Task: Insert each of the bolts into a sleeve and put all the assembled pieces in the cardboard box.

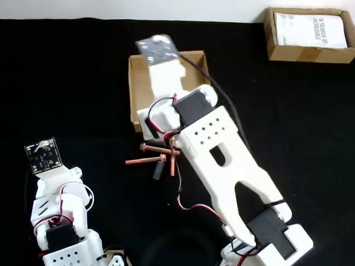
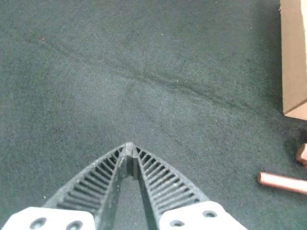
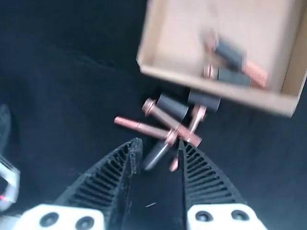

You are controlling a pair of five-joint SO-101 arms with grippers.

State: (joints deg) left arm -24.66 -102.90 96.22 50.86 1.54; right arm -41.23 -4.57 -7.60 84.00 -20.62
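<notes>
Holding the right gripper (image 3: 159,146) part open well above the black tabletop (image 1: 76,72), with nothing between the fingers (image 3: 108,184). Pointing at a loose heap just beyond the fingertips: copper bolts (image 3: 136,123) lying crossed on the cloth, dark sleeves lying loose among them. Spanning from the near edge to the middle of the tabletop with the white right arm (image 1: 225,160), and covering part of the cardboard box (image 1: 139,82) with it. Showing that box just past the heap, toward the far edge, open side up, with two assembled pieces (image 3: 230,50) lying inside. Holding the left gripper (image 2: 129,146) closed on nothing, tips meeting, above bare cloth by the near left corner, well apart from the heap. Catching one bolt (image 2: 283,183) and a corner of the cardboard box at the margin of the left wrist view. Leaving a second cardboard box (image 1: 312,53), with a printed sheet (image 1: 311,29) inside, at the far right corner.
</notes>
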